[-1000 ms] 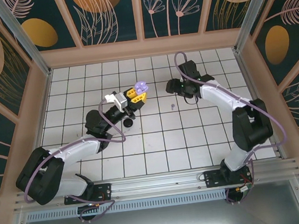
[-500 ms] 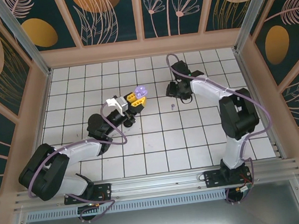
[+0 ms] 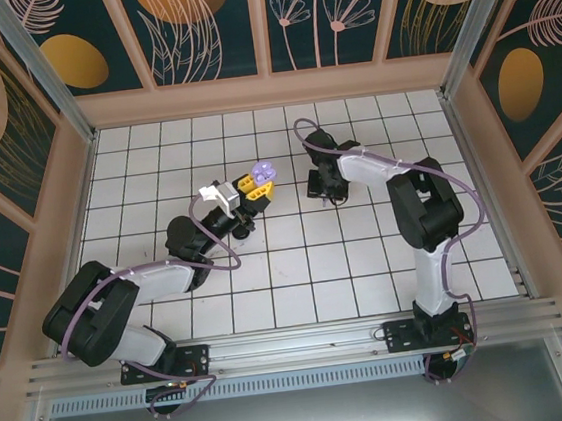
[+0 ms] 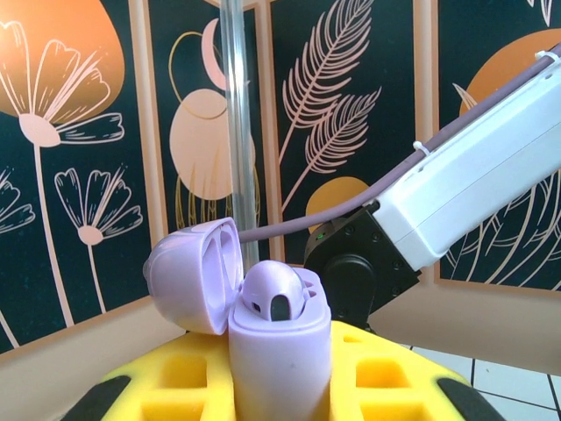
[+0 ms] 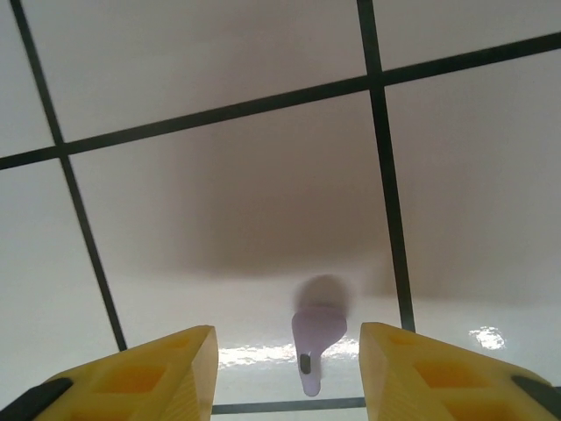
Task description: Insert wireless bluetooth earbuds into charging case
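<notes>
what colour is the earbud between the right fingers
Lilac; the earbud shows best in the right wrist view.

We see the right gripper (image 5: 289, 355) swing in across the tiles (image 5: 219, 175) and settle over the lilac earbud (image 5: 314, 338), its yellow fingers (image 5: 166, 368) narrowing on either side.

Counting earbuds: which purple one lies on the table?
The lilac stemmed earbud on the white tiles between the right gripper's fingers; the other sits in the open lilac case.

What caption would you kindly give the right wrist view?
Open right gripper poised over a lilac earbud on the tiled table.
</notes>
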